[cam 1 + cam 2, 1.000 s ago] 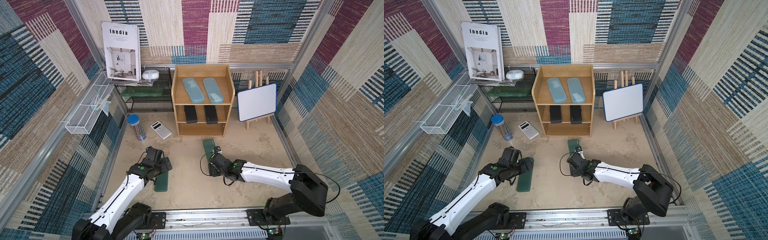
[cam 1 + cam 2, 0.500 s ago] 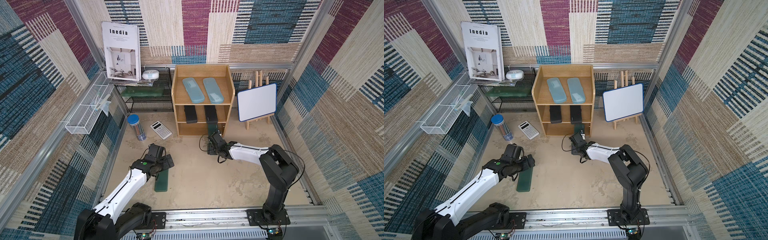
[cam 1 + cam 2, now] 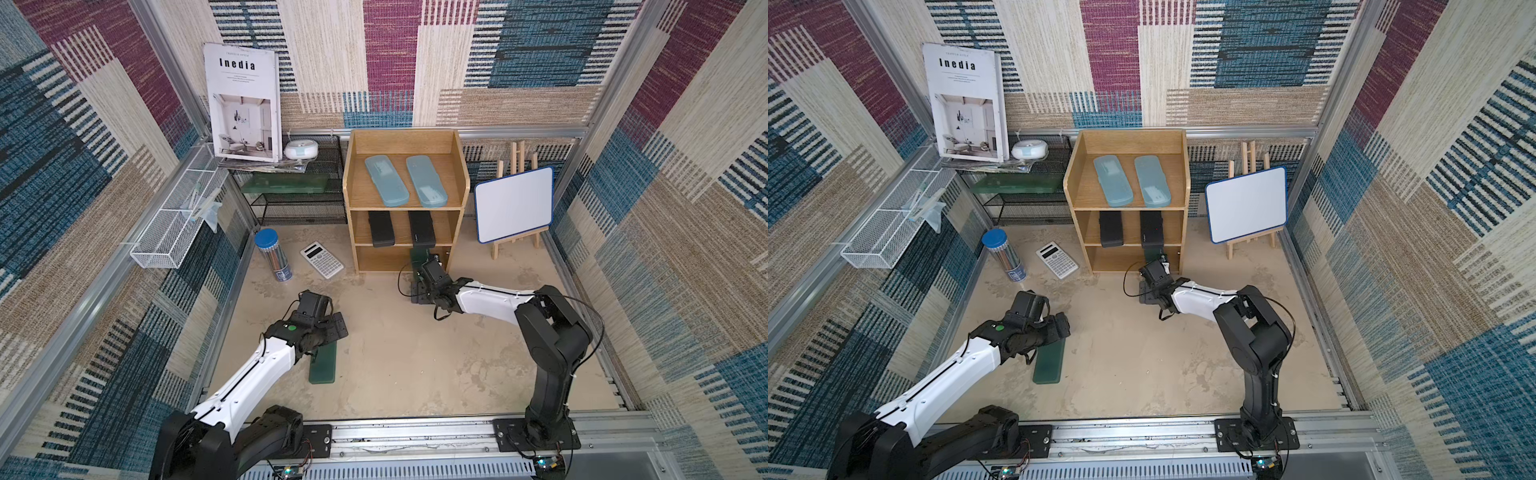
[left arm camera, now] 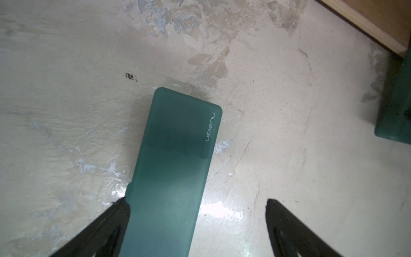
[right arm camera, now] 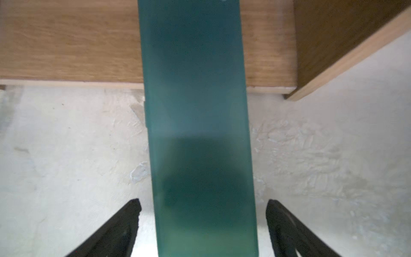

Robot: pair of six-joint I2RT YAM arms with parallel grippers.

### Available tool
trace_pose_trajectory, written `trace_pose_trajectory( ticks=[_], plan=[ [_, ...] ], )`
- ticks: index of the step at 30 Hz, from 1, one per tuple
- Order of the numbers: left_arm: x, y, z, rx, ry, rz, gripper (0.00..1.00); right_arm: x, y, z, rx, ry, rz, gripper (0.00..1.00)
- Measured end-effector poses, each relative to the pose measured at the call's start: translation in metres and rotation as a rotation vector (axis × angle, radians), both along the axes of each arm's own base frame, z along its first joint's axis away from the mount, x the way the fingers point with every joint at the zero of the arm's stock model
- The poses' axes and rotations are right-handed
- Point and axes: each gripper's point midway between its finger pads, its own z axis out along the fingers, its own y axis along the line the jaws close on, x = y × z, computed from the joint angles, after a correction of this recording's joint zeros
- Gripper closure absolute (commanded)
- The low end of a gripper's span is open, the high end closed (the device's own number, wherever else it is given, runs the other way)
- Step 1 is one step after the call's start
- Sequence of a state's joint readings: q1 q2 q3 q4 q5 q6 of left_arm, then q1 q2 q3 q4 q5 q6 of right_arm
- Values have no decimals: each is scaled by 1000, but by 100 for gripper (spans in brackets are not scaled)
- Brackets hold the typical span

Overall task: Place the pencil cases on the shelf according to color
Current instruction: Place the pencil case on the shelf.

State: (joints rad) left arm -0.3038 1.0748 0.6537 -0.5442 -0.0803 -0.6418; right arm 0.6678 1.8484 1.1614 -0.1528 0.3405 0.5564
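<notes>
Down at the bottom tier of the shelf (image 3: 351,237), just below the middle of both top views, one dark green case (image 5: 195,111) lies with its far end on the wood. Its near end sticks out over the floor (image 3: 415,353). My right gripper (image 5: 202,201) stands around that near end with its jaws wide. A gap shows on each side, so it holds nothing.

At the lower left of a top view, the other dark green case (image 3: 323,368) lies flat on the floor under my left gripper (image 4: 196,201). Its jaws are wide too. One fingertip (image 4: 121,207) hangs above a long edge of the case, and the other is well apart.

I think these cases are light, thin and stiff. Their smooth frosted skin may slip. I would pinch across the narrow way, on the two long edges, near one end.

The wrist views show the gaps beside the fingers, but in the top views the arms (image 3: 490,299) hide that. Only the top views show the two light blue cases (image 3: 386,180) on the top tier and the two black cases (image 3: 381,228) on the middle tier.
</notes>
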Motion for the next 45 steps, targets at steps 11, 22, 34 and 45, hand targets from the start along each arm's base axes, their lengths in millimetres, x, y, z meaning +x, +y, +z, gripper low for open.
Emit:
trace_pose_trajectory(
  ticks=[11,22,34,45],
  plan=[
    [-7,8,2,0,-28,47,1,-23,-6,52,70,-78,18,34],
    [-13,8,-23,6,50,63,1,-58,-15,-32,13,72,32,62],
    [-12,9,-25,14,55,68,1,-19,-1,-39,-19,32,-7,62],
    [-14,12,-27,26,57,66,1,23,5,-25,-47,-28,-21,62]
  ],
)
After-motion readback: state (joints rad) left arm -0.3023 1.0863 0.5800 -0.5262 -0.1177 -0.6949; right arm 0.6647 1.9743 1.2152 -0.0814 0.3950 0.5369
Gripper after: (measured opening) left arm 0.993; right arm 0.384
